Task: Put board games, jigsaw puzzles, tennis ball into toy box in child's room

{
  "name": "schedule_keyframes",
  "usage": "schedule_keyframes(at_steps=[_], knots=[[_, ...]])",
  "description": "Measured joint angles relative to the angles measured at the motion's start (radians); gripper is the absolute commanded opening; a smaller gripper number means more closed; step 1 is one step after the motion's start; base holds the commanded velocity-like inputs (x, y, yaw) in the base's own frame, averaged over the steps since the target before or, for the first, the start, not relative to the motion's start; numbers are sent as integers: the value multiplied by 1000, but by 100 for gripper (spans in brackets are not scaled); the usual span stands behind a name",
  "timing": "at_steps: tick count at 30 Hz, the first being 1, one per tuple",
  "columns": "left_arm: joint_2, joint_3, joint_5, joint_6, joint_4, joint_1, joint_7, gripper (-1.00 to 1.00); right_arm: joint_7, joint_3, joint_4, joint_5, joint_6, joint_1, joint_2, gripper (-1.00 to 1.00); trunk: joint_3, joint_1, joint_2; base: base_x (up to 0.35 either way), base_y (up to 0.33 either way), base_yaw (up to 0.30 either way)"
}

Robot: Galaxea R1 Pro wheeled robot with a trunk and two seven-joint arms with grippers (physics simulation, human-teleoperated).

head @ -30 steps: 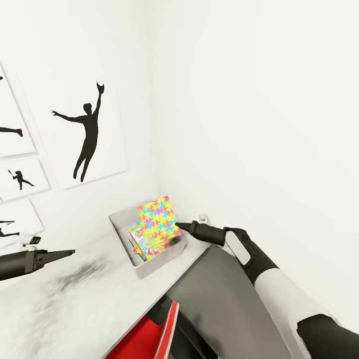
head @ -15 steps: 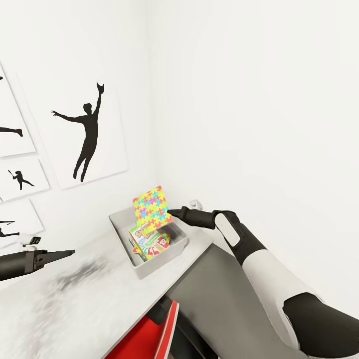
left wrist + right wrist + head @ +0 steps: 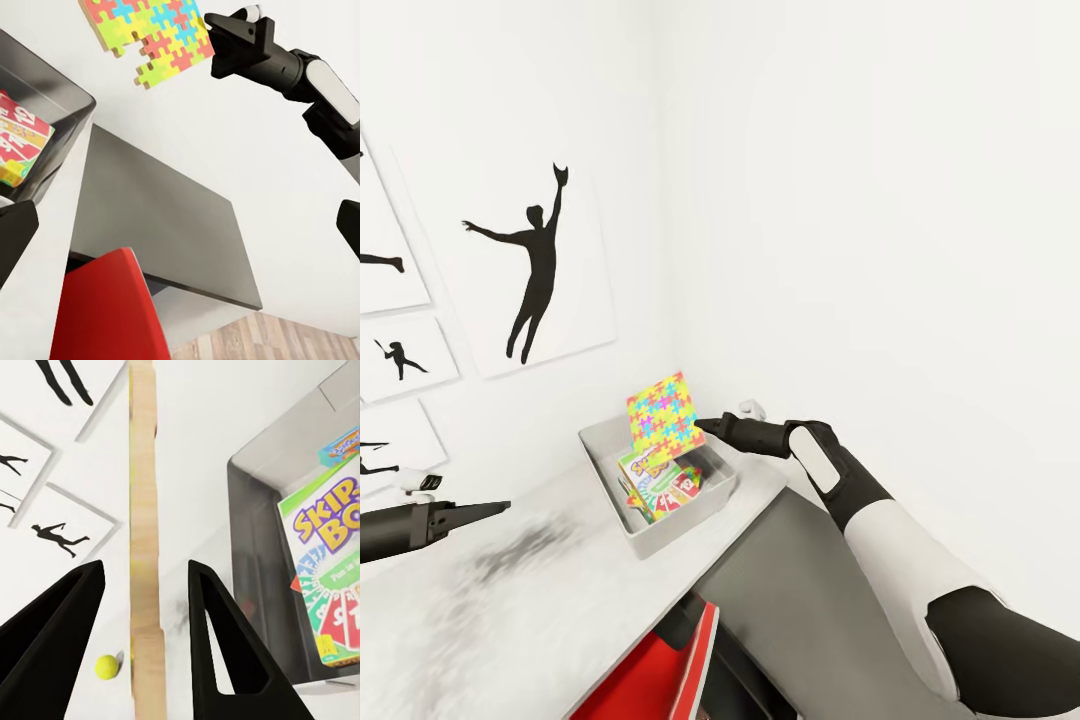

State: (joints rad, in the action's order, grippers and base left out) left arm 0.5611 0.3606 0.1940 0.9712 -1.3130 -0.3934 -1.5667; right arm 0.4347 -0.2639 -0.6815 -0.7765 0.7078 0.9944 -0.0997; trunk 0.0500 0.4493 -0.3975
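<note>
A multicoloured jigsaw puzzle [image 3: 663, 414] hangs tilted over the far side of the grey toy box [image 3: 598, 444], with my right gripper [image 3: 703, 427] shut on its edge. In the right wrist view the slab [image 3: 145, 547] runs edge-on between the two fingers [image 3: 56, 652]. Inside the box lie the SKIP-BO board game [image 3: 658, 478] and a blue board game [image 3: 341, 442]. The tennis ball [image 3: 106, 666] rests on the table [image 3: 510, 600] beyond the box. My left gripper [image 3: 495, 508] hovers open over the table, well left of the box.
A red chair [image 3: 660, 670] stands under the table's front edge. The lower dark grey end section [image 3: 810, 600] lies below my right arm. White walls close the corner behind the box, with silhouette pictures [image 3: 535, 265] on the left wall.
My right gripper has lifted the jigsaw puzzle up and slightly left over the toy box; in the last half second it has barely moved. The left arm is still.
</note>
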Motion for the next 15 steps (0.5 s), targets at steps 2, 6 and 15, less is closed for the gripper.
schedule_keyframes(at_steps=[2, 6, 15], knots=[[0, 0, 0, 0, 0, 0, 0, 100, 0, 0, 0, -1, 0, 0, 0, -100, 3, 0, 0, 0, 0, 0], [0, 0, 0, 0, 0, 0, 0, 100, 0, 0, 0, -2, 0, 0, 0, -100, 9, 0, 0, 0, 0, 0], [0, 0, 0, 0, 0, 0, 0, 100, -1, 1, 3, -2, 0, 0, 0, -100, 23, 0, 0, 0, 0, 0]])
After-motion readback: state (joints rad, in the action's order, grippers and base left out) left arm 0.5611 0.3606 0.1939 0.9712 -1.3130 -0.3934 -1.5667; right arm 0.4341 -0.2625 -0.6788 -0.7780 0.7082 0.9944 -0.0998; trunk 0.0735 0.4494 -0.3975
